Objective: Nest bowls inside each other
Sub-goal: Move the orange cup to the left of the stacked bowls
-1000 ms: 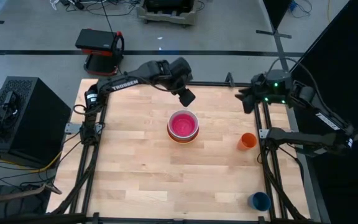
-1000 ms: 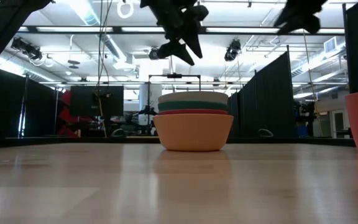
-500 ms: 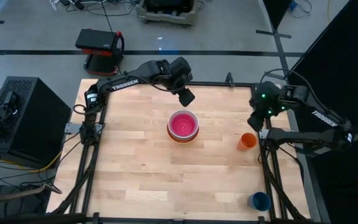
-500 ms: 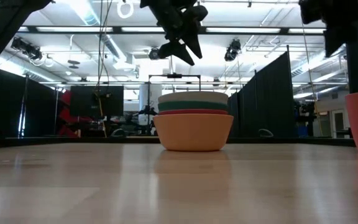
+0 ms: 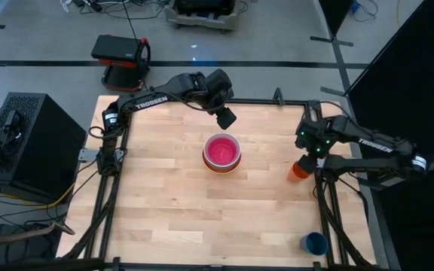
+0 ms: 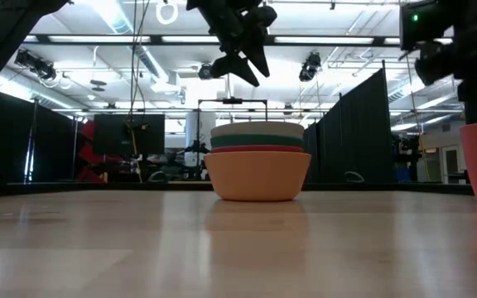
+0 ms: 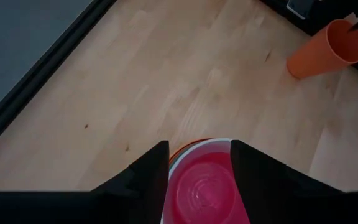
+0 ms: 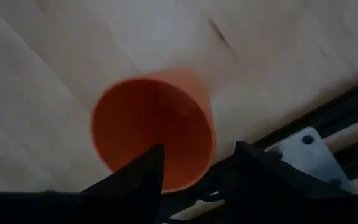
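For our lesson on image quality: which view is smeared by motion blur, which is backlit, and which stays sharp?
Right wrist view: the orange cup and table grain are smeared. Low view: bright ceiling lights backlight the scene, leaving the left gripper a dark silhouette above the stacked bowls. High view: evenly lit, sharp wood table.

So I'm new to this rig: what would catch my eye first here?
The stack of round plastic bowls at mid-table, its pink inside facing up. The right gripper hangs open just over the small orange plastic cup by the table's right edge, while the left gripper waits open above and behind the stack.
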Robot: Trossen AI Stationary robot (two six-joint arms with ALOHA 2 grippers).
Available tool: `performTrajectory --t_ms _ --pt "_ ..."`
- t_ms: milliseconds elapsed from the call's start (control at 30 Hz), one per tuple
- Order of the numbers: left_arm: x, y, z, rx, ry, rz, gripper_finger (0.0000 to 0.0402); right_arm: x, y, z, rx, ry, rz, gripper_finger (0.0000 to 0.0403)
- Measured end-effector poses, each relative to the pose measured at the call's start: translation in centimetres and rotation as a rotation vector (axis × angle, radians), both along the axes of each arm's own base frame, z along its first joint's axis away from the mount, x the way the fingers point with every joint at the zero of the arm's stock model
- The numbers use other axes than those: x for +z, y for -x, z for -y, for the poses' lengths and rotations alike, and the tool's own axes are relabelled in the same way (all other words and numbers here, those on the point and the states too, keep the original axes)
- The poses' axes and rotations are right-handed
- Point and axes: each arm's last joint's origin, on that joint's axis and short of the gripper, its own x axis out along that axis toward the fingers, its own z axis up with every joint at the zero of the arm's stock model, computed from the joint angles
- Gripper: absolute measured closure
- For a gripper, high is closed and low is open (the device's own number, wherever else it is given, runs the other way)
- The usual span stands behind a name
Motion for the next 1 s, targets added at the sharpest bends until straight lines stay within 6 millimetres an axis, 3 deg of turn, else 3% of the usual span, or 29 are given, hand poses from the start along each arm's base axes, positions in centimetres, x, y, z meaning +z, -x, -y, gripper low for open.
performTrajectory --t_ms 133,567,1000 --pt "0.0 0.0 0.0 -0.001 0.002 0.000 0.0243 -1.7 0.0 -0.1 -0.001 -0.030 -0.031 0.0230" --pt "0.0 0.0 0.0 -0.001 0.002 0.000 0.0243 -2.0 -0.5 0.1 0.001 -0.049 -0.036 0.0324" --pt "0.0 0.0 0.1 0.001 0.004 0.001 0.0243 -3.0 -2.0 0.5 0.043 -0.124 -0.080 0.0386"
